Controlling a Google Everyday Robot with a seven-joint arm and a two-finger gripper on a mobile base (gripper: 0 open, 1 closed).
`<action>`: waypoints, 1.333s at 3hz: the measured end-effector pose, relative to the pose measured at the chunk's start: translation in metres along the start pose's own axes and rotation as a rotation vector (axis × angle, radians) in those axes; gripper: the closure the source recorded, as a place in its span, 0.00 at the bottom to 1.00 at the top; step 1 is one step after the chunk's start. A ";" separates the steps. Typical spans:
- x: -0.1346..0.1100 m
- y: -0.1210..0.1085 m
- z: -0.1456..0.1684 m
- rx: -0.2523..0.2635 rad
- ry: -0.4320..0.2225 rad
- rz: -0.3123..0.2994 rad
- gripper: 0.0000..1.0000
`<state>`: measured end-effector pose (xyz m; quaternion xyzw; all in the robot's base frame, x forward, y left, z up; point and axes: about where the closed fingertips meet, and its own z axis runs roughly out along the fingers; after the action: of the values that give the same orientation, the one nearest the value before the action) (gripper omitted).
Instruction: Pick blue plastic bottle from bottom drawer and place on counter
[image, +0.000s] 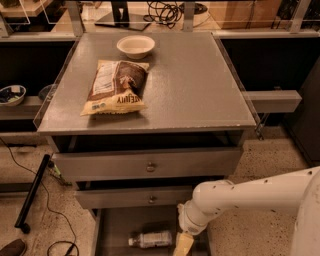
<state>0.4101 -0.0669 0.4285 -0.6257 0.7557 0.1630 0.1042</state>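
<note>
I'm reading the blue plastic bottle (150, 239) as lying on its side on the bottom drawer (114, 224) floor, long axis running 9-to-3, cap pointing to 9 o'clock. The gripper (183, 244) is hanging just beside the bottle's base end, at its 3 o'clock. The gripper is spread, but I cannot tell whether it is touching the bottle.

The bottle (150, 239) is small and blue, with a white cap and a pale label; it lies on its side on the floor of the drawer (117, 225), cap pointing left, near the middle; the drawer is the lowest of three, grey and open, its floor flat and plain; the counter (195, 85) is a broad square grey top above the drawers, level, with clear strips along its side edges; the gripper (183, 246) hangs over the drawer just right of the bottle's base end.
</note>
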 end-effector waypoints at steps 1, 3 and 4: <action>-0.006 0.002 0.019 -0.032 -0.027 0.001 0.00; -0.029 -0.014 0.055 -0.083 -0.113 0.013 0.00; -0.028 -0.012 0.059 -0.083 -0.110 0.016 0.00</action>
<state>0.4251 -0.0210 0.3830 -0.6137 0.7463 0.2291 0.1182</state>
